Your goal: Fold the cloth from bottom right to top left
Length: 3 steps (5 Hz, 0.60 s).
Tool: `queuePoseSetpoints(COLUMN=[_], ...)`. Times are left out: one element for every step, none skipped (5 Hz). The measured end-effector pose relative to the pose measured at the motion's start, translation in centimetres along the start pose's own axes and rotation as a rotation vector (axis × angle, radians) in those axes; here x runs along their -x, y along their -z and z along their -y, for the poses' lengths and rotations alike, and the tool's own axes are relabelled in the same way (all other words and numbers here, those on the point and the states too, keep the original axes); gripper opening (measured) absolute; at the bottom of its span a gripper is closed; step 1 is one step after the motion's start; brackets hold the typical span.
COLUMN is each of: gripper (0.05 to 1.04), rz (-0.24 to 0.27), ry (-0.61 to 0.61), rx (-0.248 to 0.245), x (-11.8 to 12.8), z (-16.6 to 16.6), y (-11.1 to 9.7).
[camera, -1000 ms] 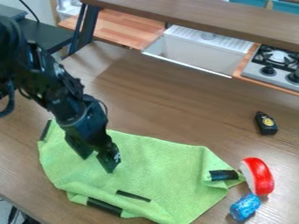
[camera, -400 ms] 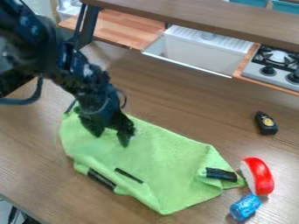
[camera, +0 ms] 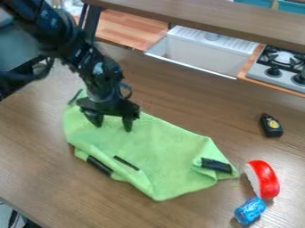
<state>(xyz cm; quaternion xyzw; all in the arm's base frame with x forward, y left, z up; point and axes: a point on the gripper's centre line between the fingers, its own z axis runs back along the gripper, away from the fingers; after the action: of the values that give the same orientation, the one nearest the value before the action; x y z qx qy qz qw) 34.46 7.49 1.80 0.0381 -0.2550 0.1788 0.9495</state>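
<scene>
on the brown table (camera: 191,107), fingers (camera: 127,124) well apart, seemingly touching green cloth (camera: 161,156).

bright, soft light; faint shadows and what may be sheen on the table (camera: 179,107).

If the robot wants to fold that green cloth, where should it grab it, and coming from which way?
Probably the right-hand end of the cloth, by the black strip, coming straight down from above. The fabric is doubled over there, giving a thicker ridge to pinch, and the red-and-white object sits close on the right.
</scene>
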Motion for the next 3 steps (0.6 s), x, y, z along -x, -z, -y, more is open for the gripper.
queuePoseSetpoints(gripper=[1.000,1.000,1.000], rz=[0.015,0.022,0.086], ry=[-0.054,-0.074,-0.048], rx=[-0.033,-0.031,0.034], x=[-1.5,-2.0,-3.6], z=[-0.9,-1.5,-1.5], y=[0.6,0.5,-2.2])
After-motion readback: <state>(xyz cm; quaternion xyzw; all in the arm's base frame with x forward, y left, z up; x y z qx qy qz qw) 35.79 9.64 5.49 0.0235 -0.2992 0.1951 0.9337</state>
